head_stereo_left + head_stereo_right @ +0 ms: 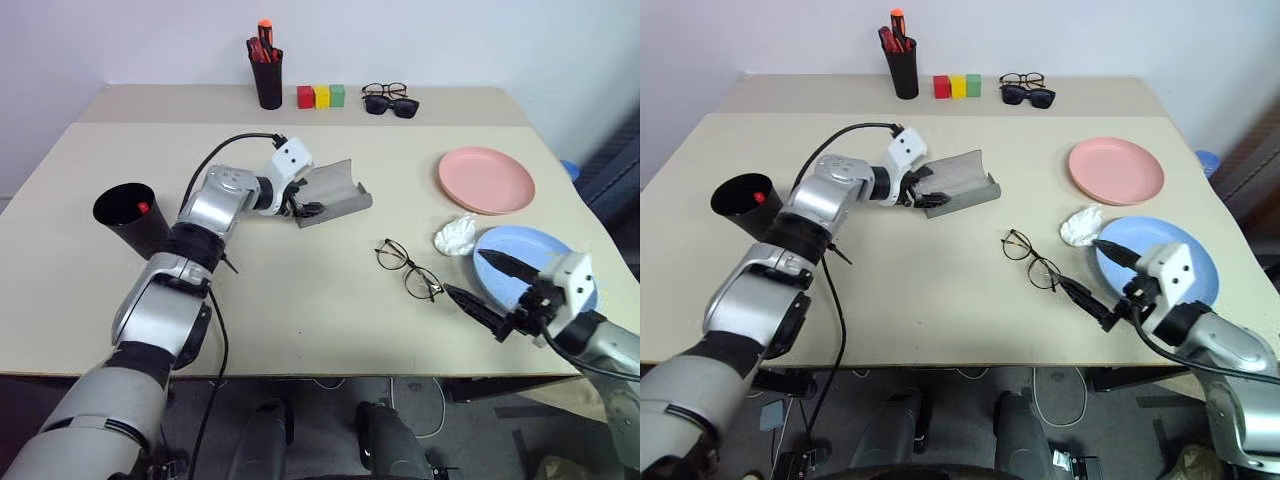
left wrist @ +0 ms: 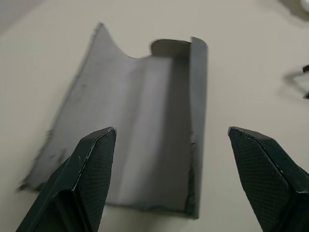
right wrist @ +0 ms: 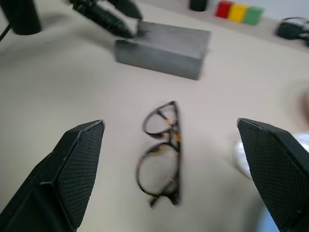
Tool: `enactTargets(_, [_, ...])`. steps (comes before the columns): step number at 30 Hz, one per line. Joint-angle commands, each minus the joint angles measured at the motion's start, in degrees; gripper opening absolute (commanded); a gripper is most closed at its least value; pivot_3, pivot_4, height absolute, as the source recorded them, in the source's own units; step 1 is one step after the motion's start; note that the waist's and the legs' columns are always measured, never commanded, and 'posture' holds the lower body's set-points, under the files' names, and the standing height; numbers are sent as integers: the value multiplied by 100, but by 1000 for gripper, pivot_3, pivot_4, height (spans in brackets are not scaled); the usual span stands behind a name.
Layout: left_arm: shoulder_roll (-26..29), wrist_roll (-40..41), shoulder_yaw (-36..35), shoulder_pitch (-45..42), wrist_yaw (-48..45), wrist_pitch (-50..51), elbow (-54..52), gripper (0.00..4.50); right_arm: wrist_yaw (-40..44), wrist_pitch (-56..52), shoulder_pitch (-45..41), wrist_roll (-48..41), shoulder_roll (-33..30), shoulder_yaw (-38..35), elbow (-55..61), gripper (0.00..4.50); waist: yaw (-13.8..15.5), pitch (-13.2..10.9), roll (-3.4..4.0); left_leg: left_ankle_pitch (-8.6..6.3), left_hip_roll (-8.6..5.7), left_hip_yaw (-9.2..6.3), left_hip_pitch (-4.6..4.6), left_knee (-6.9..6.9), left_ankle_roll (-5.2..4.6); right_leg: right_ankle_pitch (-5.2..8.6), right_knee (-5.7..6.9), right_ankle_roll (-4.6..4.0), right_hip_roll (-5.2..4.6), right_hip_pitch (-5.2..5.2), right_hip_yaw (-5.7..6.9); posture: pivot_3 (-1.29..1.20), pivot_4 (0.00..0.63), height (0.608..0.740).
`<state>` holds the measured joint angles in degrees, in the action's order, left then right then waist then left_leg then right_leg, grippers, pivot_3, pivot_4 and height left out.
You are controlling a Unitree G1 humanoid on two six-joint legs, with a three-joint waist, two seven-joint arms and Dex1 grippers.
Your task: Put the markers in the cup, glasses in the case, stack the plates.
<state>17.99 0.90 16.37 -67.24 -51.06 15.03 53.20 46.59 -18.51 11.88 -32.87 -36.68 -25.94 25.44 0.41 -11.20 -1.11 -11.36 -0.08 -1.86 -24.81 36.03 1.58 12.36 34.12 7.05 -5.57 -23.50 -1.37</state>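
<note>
- The glasses [image 1: 407, 268] lay mid-table, folded flat, just beyond the empty, wide-open right gripper [image 1: 482, 288], which was the nearer one.
- The left gripper [image 1: 303, 207], open, was at the case [image 1: 335, 192].

No readable text, labels, brands or numbers anywhere

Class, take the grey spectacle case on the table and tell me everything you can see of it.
The case is a grey, oblong hard shell, matte, lying open on the beige table near its middle, lid raised behind a shallow trough. The inside looks empty, and its edges look worn. The left gripper hovers at its near-left end, fingers open; whether they touch it cannot be told. The wire-frame glasses lie apart from it, toward the plates.
</note>
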Motion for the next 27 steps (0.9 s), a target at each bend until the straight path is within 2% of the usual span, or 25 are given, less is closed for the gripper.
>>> enactTargets(1, [-188,-232,4,-360,-205,-402,634,3781,61,40,17,-247,-166,-396,245,4500,1,0,0,0,0,0,0,1,0,0,1,0,0,-1,1,0,150,740])
enactTargets(12, [-630,-710,-30,-503,-286,-626,1433,3781,126,-117,-403,-517,-480,-360,243,4500,31,-2,-3,0,0,-1,-4,2,0,0,0,1,0,0,2,0,150,740])
enactTargets(15, [-714,-805,-45,-500,-191,-571,1549,2928,129,-137,-458,-525,-508,-323,227,4500,33,-2,-3,0,0,-2,-5,5,0,-1,0,1,0,0,2,0,150,740])
enactTargets(16, [-737,-830,-49,-495,-166,-594,1570,2483,128,-143,-493,-522,-520,-305,211,4500,32,-2,-3,0,0,-2,-5,5,0,-1,1,1,0,1,2,0,150,740])
enactTargets(20, [-786,-893,-88,-491,-142,-639,1589,241,122,-157,-561,-507,-527,-260,186,4500,31,-1,-2,0,0,-2,-5,5,0,-1,2,2,0,1,2,0,150,740])
enactTargets(21, [-787,-912,-89,-488,-148,-660,1583,53,123,-154,-575,-492,-520,-242,177,4500,32,-1,-2,0,0,-2,-5,5,-1,-1,2,2,0,1,2,0,150,740])
enactTargets(27, [-621,-955,-20,-348,-868,-784,1264,53,104,-99,-618,-412,-475,-122,140,4500,31,-1,-2,0,0,-2,-5,6,0,-2,3,2,0,1,2,0,150,740])
